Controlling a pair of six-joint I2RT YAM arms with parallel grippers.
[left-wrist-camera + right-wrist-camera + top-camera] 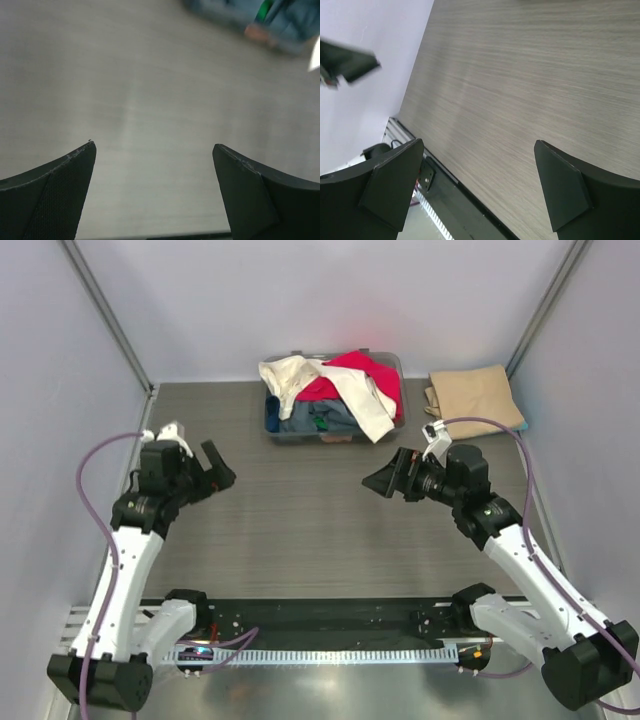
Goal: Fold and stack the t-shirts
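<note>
while left gripper (218, 472) and right gripper (386, 478) gape empty, grey woodgrain table (300, 530) meets pale walls (330, 300).

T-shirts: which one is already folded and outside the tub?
The tan-beige t-shirt, folded flat on the table at far right; the cream-white, red and blue-grey shirts lie heaped in the tub.

The grey translucent plastic tub (392, 360) is mostly hidden under the heaped cream-white, red and blue-grey cotton t-shirts (345, 375), which in the left wrist view are only a blurred blue patch cut off by the top edge.
</note>
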